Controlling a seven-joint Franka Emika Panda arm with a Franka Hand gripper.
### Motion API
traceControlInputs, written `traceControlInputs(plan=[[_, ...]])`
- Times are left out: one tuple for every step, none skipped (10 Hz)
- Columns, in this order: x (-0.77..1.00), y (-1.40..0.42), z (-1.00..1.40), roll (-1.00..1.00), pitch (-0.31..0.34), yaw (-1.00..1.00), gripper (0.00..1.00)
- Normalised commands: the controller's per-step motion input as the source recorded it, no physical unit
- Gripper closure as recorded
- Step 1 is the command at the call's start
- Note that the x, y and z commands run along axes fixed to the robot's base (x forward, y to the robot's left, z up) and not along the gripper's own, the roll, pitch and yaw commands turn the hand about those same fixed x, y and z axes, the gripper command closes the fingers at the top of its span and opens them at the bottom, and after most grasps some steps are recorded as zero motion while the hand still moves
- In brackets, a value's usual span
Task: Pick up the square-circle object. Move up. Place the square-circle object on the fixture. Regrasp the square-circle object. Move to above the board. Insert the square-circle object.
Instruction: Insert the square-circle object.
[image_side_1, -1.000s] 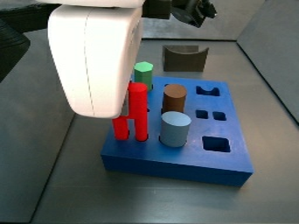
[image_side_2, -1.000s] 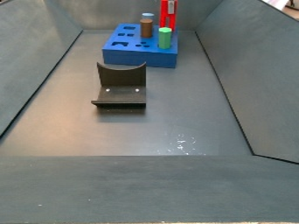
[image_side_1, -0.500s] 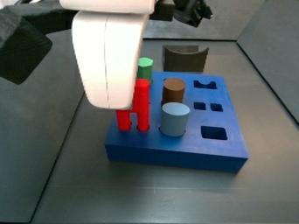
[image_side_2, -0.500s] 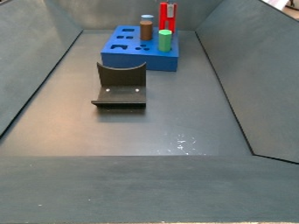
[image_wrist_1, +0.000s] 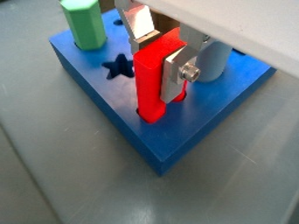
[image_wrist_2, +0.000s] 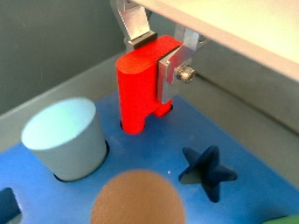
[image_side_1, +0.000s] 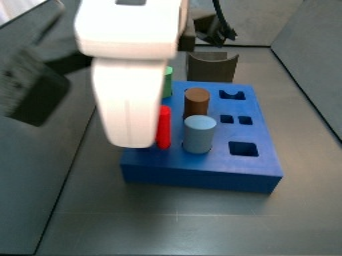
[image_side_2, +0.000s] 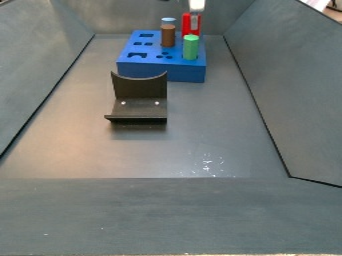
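Since a second ago the red square-circle object (image_side_1: 164, 127) has sunk lower against the board (image_side_1: 201, 168): in that side view only a short red stretch now shows just right of the big white arm housing at upper left, where two long legs stood clear before, and in the side view from the far end its red top (image_side_2: 195, 21) sits lower at the upper edge of the frame. Nearest the wrist cameras, the gripper (image_wrist_1: 163, 54) pinches the red piece between its flat silver fingers (image_wrist_1: 142, 21), one plate on each side of its upper part, and the lower end of the piece stands in a hole at the blue board's top near one edge (image_wrist_1: 152, 112). In a wrist view the gripper (image_wrist_2: 160, 54) holds the same upright red piece (image_wrist_2: 139, 86), with a pale blue cylinder (image_wrist_2: 63, 140) standing just beside it in the board (image_wrist_2: 152, 175), a star-shaped hole (image_wrist_2: 204, 168) near it, and a blurred brown cylinder top (image_wrist_2: 135, 198) at the lower edge. A green hexagonal peg (image_wrist_1: 82, 23) stands at the upper left of a wrist view, beside the star hole (image_wrist_1: 117, 66). Farther off, the dark fixture (image_side_2: 138, 97) lies on the grey floor at centre left of a side view, well apart from the board (image_side_2: 163, 62); it also shows behind the board at the upper middle (image_side_1: 211, 67).
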Motion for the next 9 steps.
traceControlInputs(plan=[[0.28, 0.23, -0.79, -0.07, -0.026, 0.05, 1.00], [0.21, 0.18, -0.82, -0.03, -0.013, 0.08, 1.00], [0.07, 0.08, -0.81, 0.00, -0.044, 0.08, 1.00], [-0.03, 0.00, 0.00, 0.00, -0.016, 0.00, 1.00], [0.00, 0.00, 0.00, 0.01, 0.000, 0.00, 1.00], [0.00, 0.00, 0.00, 0.01, 0.000, 0.00, 1.00], [0.00, 0.00, 0.00, 0.01, 0.000, 0.00, 1.00], [0.00, 0.00, 0.00, 0.01, 0.000, 0.00, 1.00], [0.00, 0.00, 0.00, 0.00, 0.000, 0.00, 1.00]])
